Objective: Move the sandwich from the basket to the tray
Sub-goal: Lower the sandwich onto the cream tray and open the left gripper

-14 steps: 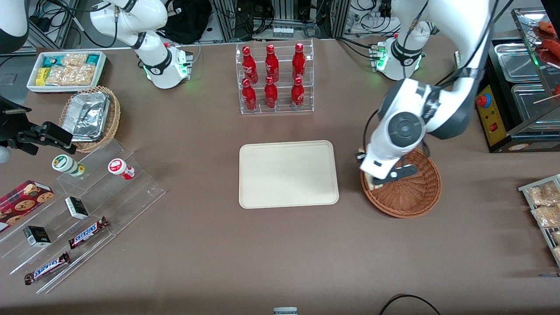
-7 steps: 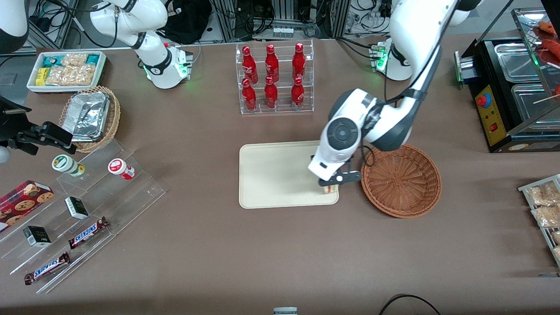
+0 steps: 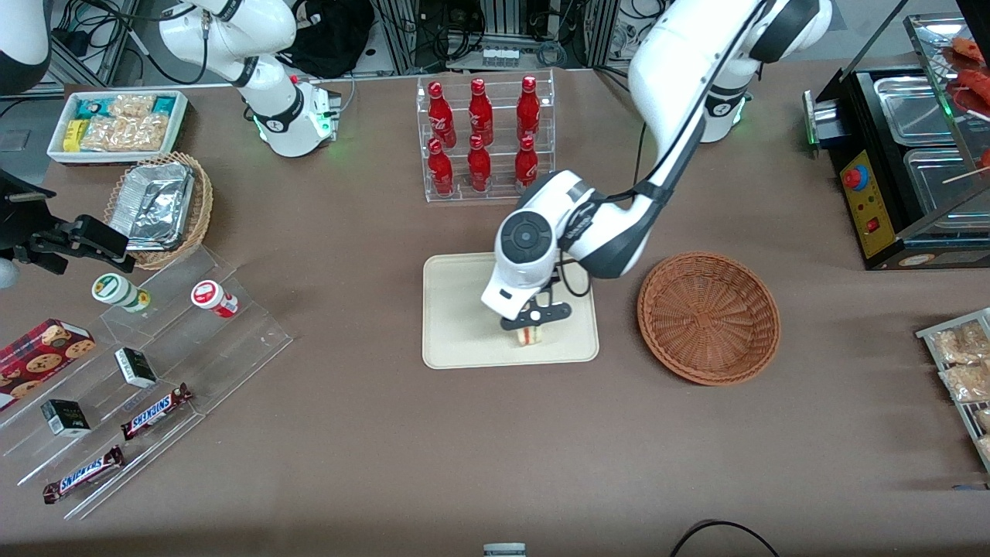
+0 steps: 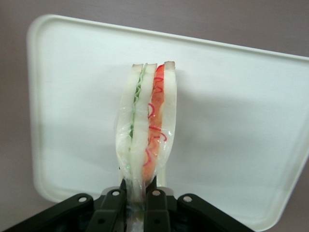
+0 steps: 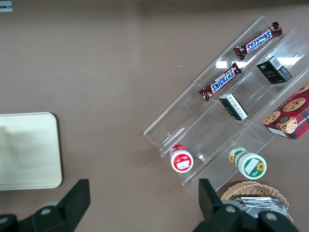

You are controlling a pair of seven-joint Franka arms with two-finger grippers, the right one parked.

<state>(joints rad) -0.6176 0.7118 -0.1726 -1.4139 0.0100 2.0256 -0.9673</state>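
One small triangular wedge sandwich of pale bread, with green and red filling showing through its clear wrap, is hanging in the left arm's gripper over the flat cream-beige rectangular tray. Reading the tray as a clock face in the front view, the sandwich is hanging near the middle, slightly toward five o'clock, inside the raised rim. In the wrist view the black fingers are pinching the wrap at the wedge's narrow end, closed tight on it, while the cut edge is pointing away from the gripper above the tray's bare surface. Whether the sandwich is touching the tray I cannot tell. At the tray's three o'clock, apart from it on the brown worktop, the round reddish-brown woven wicker basket is lying empty. So the pick-up and carry look finished; what is remaining, by my judgement, is setting the wedge down, letting go and lifting clear.
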